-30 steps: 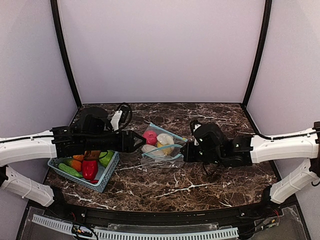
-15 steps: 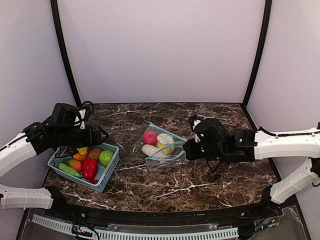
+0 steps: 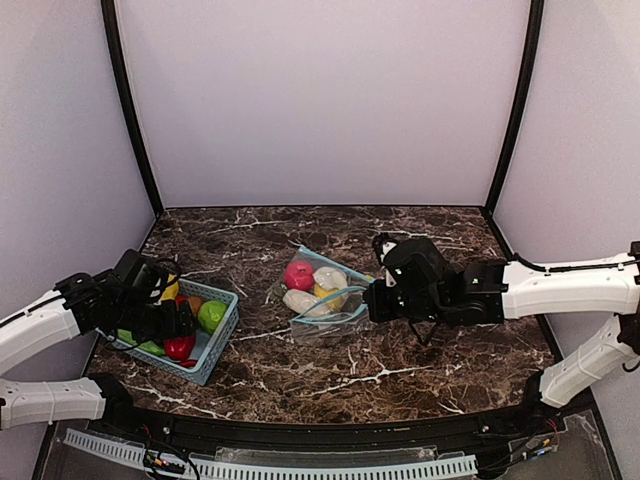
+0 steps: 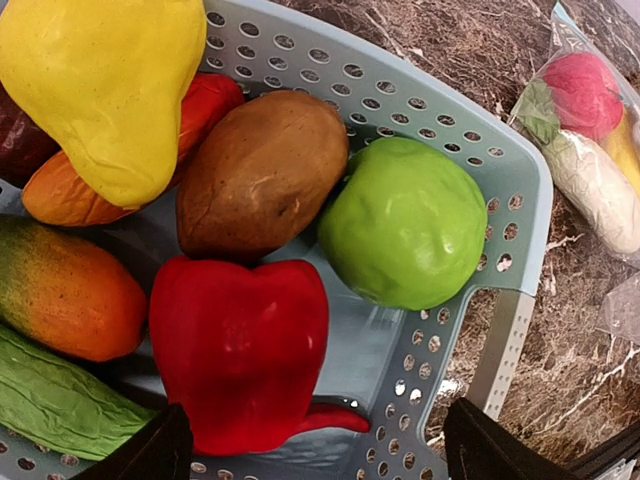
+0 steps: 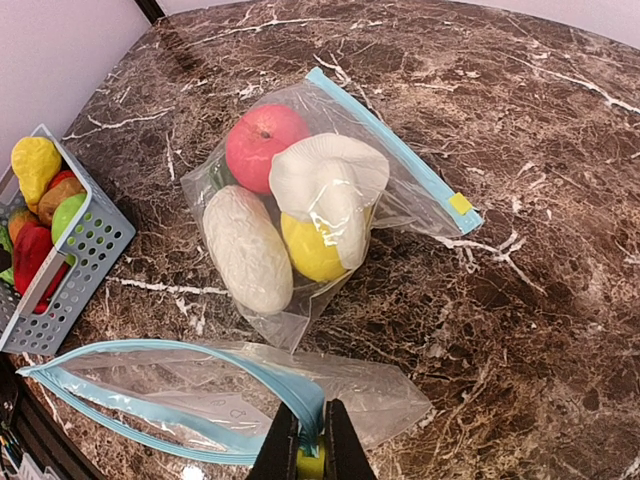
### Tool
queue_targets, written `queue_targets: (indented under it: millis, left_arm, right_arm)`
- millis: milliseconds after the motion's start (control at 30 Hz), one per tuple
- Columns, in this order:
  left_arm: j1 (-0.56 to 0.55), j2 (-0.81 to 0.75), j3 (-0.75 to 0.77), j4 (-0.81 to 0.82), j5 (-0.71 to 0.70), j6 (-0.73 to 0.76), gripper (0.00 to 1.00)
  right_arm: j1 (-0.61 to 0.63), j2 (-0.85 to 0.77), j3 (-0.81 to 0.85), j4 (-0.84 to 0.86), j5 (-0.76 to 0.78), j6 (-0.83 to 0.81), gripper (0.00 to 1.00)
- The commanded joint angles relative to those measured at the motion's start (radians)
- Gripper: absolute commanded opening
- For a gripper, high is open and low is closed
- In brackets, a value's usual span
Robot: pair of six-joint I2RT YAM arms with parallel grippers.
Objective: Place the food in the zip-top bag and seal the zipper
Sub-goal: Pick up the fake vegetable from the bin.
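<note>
The left tool [image 4: 320,455] is spread wide and grips nothing. It hangs just above the teal basket [image 4: 520,200], with the red pepper [image 4: 240,350] directly beneath the gap. For a clean pick, one piece standing free should be chosen. The pepper, or the round green fruit [image 4: 405,235] at the basket's right wall, is judged easiest. The fingers should be lowered astride it without being jammed against the lattice or the neighbouring brown potato [image 4: 262,170]. More of the food is held in the basket: a yellow pear [image 4: 100,85], an orange piece [image 4: 65,290] and a green cucumber [image 4: 50,400].

The right tool [image 5: 305,440] is clenched on the blue zipper rim of the zip-top bag [image 5: 350,395], which hangs above the table [image 5: 560,300] to the right of the basket, its mouth gaping toward the basket. Just past that rim a red apple [image 5: 265,145], a cream mushroom [image 5: 330,185], a yellow piece [image 5: 312,250] and a white oblong piece [image 5: 247,250] are seen in clear plastic. Whether that is the same bag cannot be told.
</note>
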Motion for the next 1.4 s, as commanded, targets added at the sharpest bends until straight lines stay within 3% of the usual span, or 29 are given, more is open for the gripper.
queue_targets:
  millis: [0,267,600,1367]
  left_arm:
    - [0.01,-0.005,-0.036,-0.016,-0.034,-0.023,0.88]
    - [0.049,0.05,-0.008,0.062,-0.056,0.054,0.86]
    - [0.184,0.217,0.077,0.211,0.009,0.214,0.69]
    - [0.24,0.465,0.107,0.247,0.029,0.349,0.7]
  right_arm:
    - [0.003,0.007,0.019,0.024,-0.009,-0.01,0.0]
    - [0.003,0.015,0.02,0.03,-0.018,-0.012,0.0]
    - [0.004,0.012,0.011,0.036,-0.027,-0.005,0.0]
    - [0.003,-0.013,-0.012,0.044,-0.02,0.016,0.0]
